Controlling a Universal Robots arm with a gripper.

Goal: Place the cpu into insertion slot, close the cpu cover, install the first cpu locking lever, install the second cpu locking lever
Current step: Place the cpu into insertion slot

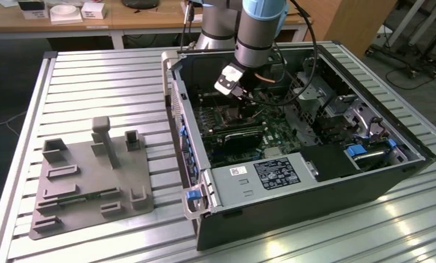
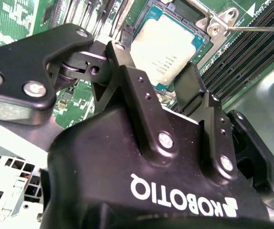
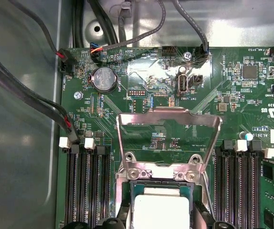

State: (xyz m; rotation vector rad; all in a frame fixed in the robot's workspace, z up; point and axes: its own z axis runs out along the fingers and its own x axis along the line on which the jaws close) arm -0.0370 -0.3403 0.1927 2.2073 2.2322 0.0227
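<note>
Tool (image 2: 157, 55) down inside open pc case (image 1: 313, 197) on slatted worktop (image 1: 101, 82). Fingers (image 2: 127, 71) open around the cpu (image 3: 162, 210), one by each opposite edge, metal face up btwn them. Cpu sits in the insertion slot (image 3: 162, 183), directly under tool. Cpu cover (image 3: 168, 116) open, standing tilted up above the green board just beyond the fingertips, hinge edge next to slot. Memory slots (image 3: 87, 191) flank both sides of tool.

Silver-grey arm (image 1: 256, 52) with pale-blue joint cap (image 1: 266, 7), 1 black cable (image 1: 312, 38) apparently trailing alongside; black gripper (image 2: 157, 67) studded with silver screws (image 2: 165, 140), white lettering (image 2: 182, 200).
</note>
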